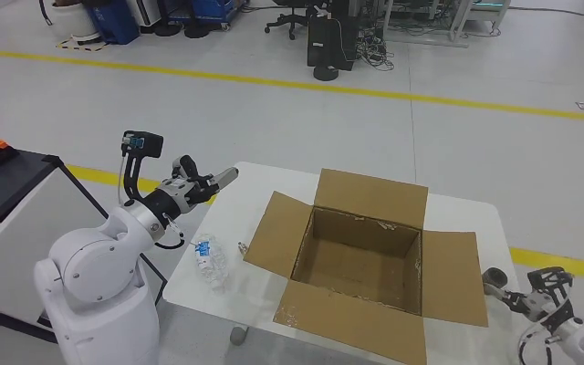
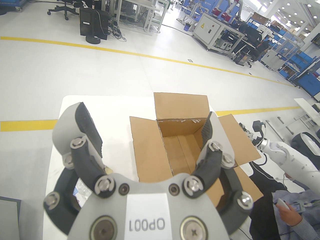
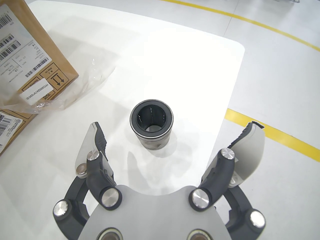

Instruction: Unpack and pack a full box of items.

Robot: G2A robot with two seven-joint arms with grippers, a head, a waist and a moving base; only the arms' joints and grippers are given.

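Top view, opened box [image 1: 374, 196], bottle [image 1: 210, 260] beside

table [image 1: 456, 214]: white top with rounded corners; everything you're working with sits on it.
cardboard box [image 1: 360, 260]: stands mid-table, open, all four flaps splayed outward.
plastic bottle [image 1: 210, 258]: clear, lying on its side near the table edge on your left-arm side, apart from the box.
small object [image 1: 243, 246]: between bottle and box, too small to tell what it is.
linear bearing [image 3: 151, 127]: upright on one end, bore facing up, on your right-arm side, near the table edge.
plastic bag [image 3: 82, 86]: clear, crumpled, touching the box's labelled wall, near the bearing.
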